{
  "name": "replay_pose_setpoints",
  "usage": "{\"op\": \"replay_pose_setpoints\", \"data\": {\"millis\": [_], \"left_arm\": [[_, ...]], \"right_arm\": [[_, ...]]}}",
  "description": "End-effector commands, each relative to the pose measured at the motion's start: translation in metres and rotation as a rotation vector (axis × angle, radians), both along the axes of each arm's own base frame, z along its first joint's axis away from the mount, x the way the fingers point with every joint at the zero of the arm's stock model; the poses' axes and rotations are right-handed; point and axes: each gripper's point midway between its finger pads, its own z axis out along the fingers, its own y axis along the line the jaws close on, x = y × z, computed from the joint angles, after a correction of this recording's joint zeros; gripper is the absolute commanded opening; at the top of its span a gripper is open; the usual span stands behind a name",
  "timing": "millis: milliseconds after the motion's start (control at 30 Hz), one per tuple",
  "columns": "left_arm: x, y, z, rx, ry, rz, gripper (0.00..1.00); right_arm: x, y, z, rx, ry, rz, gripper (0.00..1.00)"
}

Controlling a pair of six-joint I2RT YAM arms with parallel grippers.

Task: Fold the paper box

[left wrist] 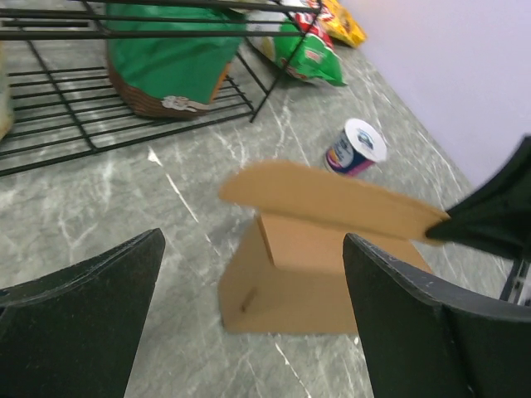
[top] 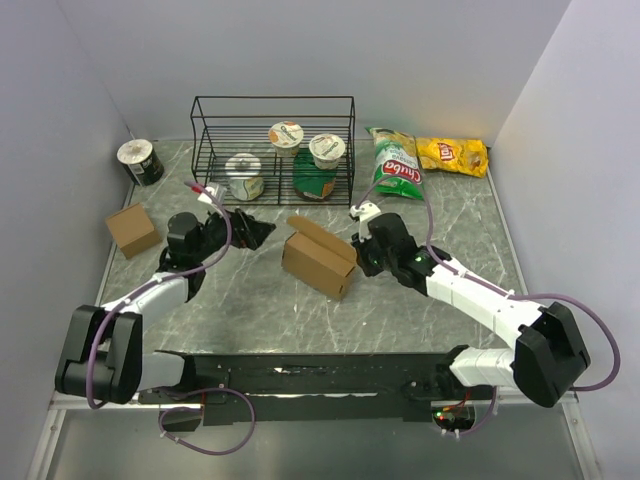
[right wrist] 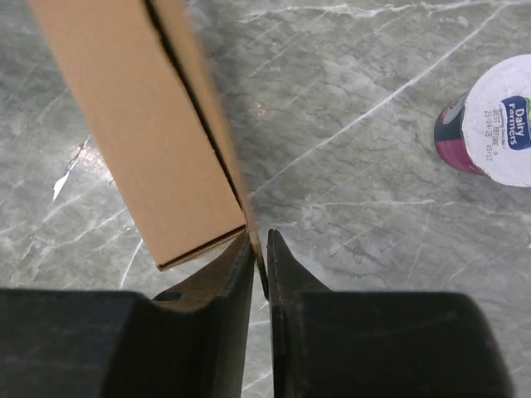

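Mid-table: paper box (top: 318, 262), a brown oblong carton set at an angle, one long flap raised along its far side. Right gripper (right wrist: 260, 249) at the box's right end. Its fingers (right wrist: 224, 282) are nearly closed at the thin edge of that flap. Left gripper (top: 250, 232) just left of the box, apart from it, fingers (left wrist: 99, 307) spread wide. In the left wrist view the box sits ahead in the gap between them, the flap tilted up over the body. The right gripper's dark tip meets the flap at its right end.

Far side: black wire rack (top: 272, 150) with three yogurt cups (top: 286, 137) and a green bag (top: 315, 183) in it. Right of the rack: green chip bag (top: 395, 165), with a yellow chip bag (top: 452, 156) just beside it, both flat on the table (top: 450, 230).

Far left corner: dark tub (top: 140, 162) with a pale top. Nearer along the left wall: small cube box (top: 132, 229), closed, well apart from the paper box.

Loose cup (right wrist: 489, 124) on the table right of the paper box, visible in both wrist views. Cannot find it in the top view.
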Motion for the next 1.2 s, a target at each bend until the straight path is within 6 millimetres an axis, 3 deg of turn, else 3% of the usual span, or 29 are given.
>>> {"op": "replay_pose_setpoints", "data": {"millis": [0,200,467,800,1033,1167], "left_arm": [[-0.013,-0.012,0.019,-0.004,-0.158,-0.107,0.96],[-0.015,-0.013,0.007,0.056,-0.180,-0.147,1.00],[-0.009,-0.006,0.003,0.099,-0.214,-0.175,0.96],[0.022,-0.015,-0.011,0.162,-0.219,-0.325,0.99],[0.043,-0.001,-0.015,0.169,-0.223,-0.402,0.99],[0.049,-0.003,-0.025,0.178,-0.188,-0.480,0.97]], "right_arm": [[0.018,0.000,0.010,-0.022,-0.078,-0.004,0.15],[0.036,0.001,0.018,-0.096,-0.208,0.091,0.12],[0.051,0.017,0.036,-0.097,-0.400,0.218,0.12],[0.054,0.035,0.026,-0.102,-0.381,0.343,0.08],[0.046,0.041,0.022,-0.036,-0.333,0.407,0.08],[0.044,0.041,0.024,-0.030,-0.323,0.423,0.08]]}}
